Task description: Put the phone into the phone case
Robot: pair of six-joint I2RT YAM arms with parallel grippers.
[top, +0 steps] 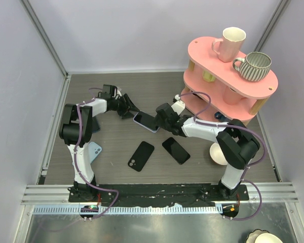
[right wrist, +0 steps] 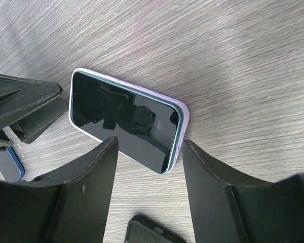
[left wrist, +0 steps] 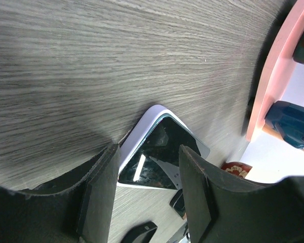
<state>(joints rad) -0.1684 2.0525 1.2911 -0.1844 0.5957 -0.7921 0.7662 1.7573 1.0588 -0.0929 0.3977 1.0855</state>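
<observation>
A dark-screened phone [top: 146,121] lies face up in a lilac phone case [right wrist: 183,121] on the wooden table, between my two grippers. The phone's [right wrist: 124,119] teal rim shows inside the case's lip at the end nearest my right gripper [right wrist: 149,142]. That gripper is open, its tips just short of this end, holding nothing. My left gripper [left wrist: 148,149] is open at the opposite end, and a corner of the phone [left wrist: 162,152] shows between its fingers [left wrist: 99,187]. I cannot tell whether they touch it. From above, the left gripper [top: 127,110] and right gripper [top: 159,120] flank the phone.
Two black cases [top: 141,156] [top: 176,150] lie nearer the arm bases, one just under my right gripper [right wrist: 149,230]. A light blue case [top: 95,151] rests by the left arm. A pink shelf [top: 228,81] carrying mugs stands at the back right, with a white bowl [top: 218,153] nearby.
</observation>
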